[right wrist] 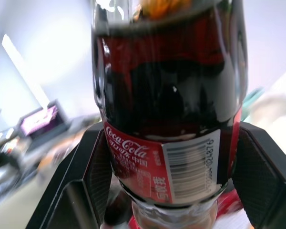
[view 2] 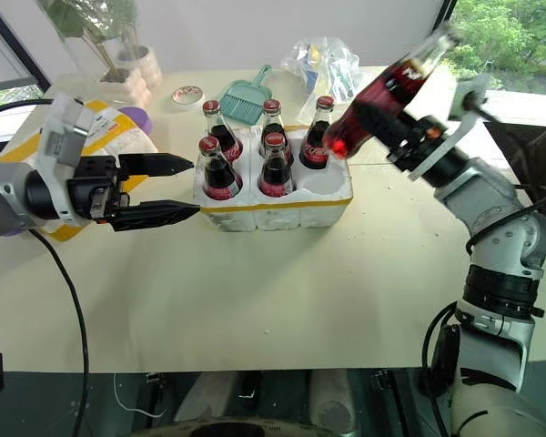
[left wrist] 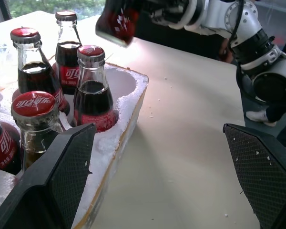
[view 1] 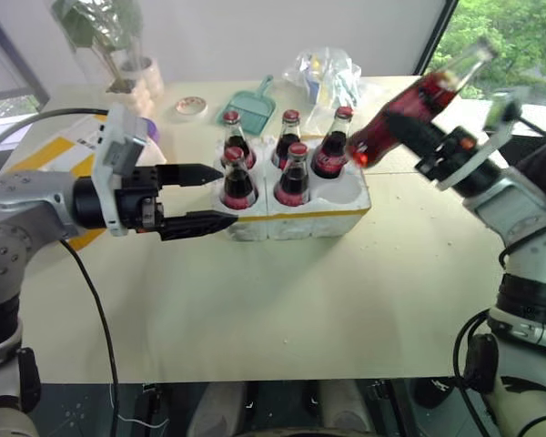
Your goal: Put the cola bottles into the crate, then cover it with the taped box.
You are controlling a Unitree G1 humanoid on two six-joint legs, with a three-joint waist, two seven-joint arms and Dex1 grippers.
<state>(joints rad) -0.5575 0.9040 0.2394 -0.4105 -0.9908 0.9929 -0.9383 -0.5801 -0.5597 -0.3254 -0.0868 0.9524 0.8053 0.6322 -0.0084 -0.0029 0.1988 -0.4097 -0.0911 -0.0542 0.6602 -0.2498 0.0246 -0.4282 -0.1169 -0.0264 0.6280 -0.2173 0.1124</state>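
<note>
The white crate (view 1: pixel 300 217) with a yellow band sits mid-table, and several cola bottles (view 1: pixel 237 182) stand upright in its wells. Its front right well (view 1: pixel 342 188) is empty. My right gripper (view 1: pixel 411 129) is shut on one more cola bottle (view 1: pixel 391 123). This bottle is tilted in the air above the crate's right end, with its wide end toward the crate. In the right wrist view the fingers (right wrist: pixel 93 176) clamp its red label. My left gripper (view 1: pixel 226 194) is open and level, just left of the crate. The taped box (view 2: pixel 118 127) lies behind my left arm, partly hidden.
Behind the crate lie a teal dustpan (view 1: pixel 255 105), a clear plastic bag (view 1: pixel 328 77) and a small round dish (view 1: pixel 190 106). A potted plant (view 1: pixel 118 55) stands at the back left. A black cable (view 1: pixel 91 300) hangs across the table's left front.
</note>
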